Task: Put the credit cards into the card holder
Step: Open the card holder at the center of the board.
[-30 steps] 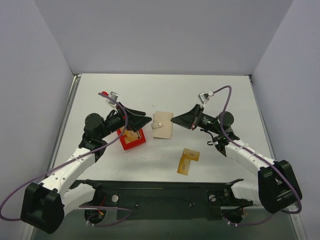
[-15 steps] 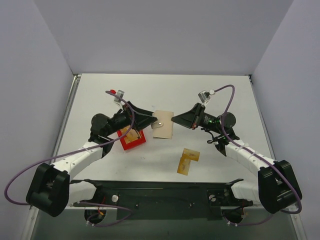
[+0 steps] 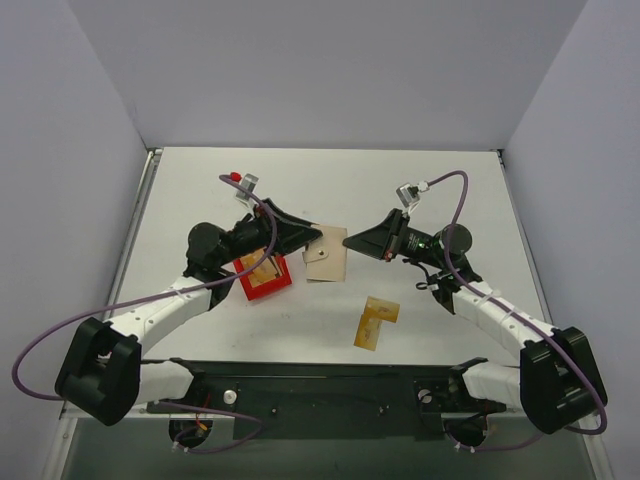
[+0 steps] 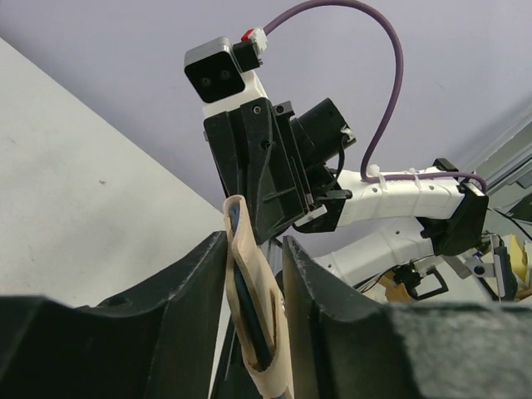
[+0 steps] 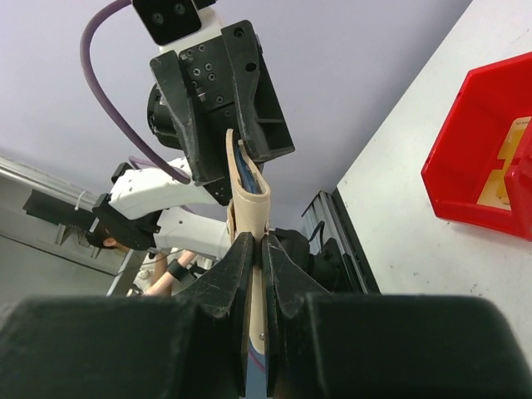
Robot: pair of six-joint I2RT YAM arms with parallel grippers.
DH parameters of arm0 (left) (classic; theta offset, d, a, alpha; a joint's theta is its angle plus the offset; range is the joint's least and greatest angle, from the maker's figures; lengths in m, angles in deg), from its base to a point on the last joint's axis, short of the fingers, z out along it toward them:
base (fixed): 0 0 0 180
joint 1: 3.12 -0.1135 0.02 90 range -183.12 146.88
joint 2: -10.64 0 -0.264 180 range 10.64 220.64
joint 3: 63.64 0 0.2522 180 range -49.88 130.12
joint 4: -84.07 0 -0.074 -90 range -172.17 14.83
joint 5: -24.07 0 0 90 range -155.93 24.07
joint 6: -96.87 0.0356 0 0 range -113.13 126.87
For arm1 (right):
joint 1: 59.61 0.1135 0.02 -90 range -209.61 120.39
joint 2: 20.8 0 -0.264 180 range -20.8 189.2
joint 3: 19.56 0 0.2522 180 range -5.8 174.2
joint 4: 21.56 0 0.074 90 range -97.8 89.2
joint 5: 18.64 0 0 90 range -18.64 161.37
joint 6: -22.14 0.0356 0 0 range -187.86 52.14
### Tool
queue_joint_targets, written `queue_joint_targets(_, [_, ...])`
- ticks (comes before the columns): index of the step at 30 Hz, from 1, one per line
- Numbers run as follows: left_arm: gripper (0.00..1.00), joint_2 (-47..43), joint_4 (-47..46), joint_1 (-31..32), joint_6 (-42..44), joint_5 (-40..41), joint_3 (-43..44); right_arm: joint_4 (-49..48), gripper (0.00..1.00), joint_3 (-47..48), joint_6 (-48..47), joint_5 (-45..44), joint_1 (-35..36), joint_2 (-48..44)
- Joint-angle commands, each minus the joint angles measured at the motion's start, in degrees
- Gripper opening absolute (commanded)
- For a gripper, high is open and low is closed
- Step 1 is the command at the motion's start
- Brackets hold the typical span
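no readable text, labels or numbers

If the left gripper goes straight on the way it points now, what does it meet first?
The card holder, which stands between the left gripper's fingers. Just behind it seems to be the right gripper, shut on the holder.

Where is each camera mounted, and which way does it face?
Top external: above and behind the robot, looking down at the table; left arm, right arm, left claw, right claw, card holder, credit cards show.
Left wrist: on the left arm, facing the right arm past its own fingers.
Right wrist: on the right arm, facing the left arm past its own fingers; red bin alongside.
Both wrist views share the card holder, edge-on between the fingers.
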Motion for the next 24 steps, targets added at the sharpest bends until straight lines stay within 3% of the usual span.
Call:
queue_joint_targets(1, [0.40,0.6,-1.7,1.0,0.4,-1.4,3.0,-1.9,0.00,2.4,-2.6,1.2,0.3,-2.3])
queue_joint_targets(5, [0.27,1.0,-0.6,1.6,1.2,-2.2,3.5,-1.2,0.00,2.6,-3.0,1.2,0.3,-2.4])
queue_joint_targets(9, [0.00,1.3,1.0,2.1,2.0,-2.8,3.8,0.7,0.00,2.9,-4.1,1.2,0.3,-3.0])
queue_joint_targets(12, [0.00,0.9,1.1,2.2,2.3,-2.5,3.5,3.2,0.00,3.5,-6.4,1.0,0.3,-4.1])
queue_joint_targets(14, [0.00,0.2,1.8,2.2,2.6,-1.0,3.1,6.0,0.21,3.6,-8.6,0.5,0.3,-5.0])
queue_joint_targets(15, [0.00,-0.4,2.3,2.2,3.0,0.4,3.1,8.0,0.26,3.7,-10.3,0.3,0.2,-5.4])
queue_joint_targets(16, [0.00,-0.6,2.4,2.2,3.1,1.8,3.0,9.3,0.39,3.6,-11.1,-0.9,0.2,-6.5])
queue_joint_targets(18, [0.00,-1.6,2.5,2.2,3.3,5.4,2.6,11.5,0.51,3.0,-13.1,-2.7,0.3,-7.9])
queue_joint_targets(20, [0.00,-2.9,0.5,2.2,2.1,10.3,1.0,12.0,0.59,2.5,-13.8,-4.2,0.3,-8.6])
queue_joint_targets(24, [0.00,-4.6,-7.7,2.2,-2.6,18.9,-2.7,8.4,0.63,1.7,-12.1,-5.8,0.8,-7.8])
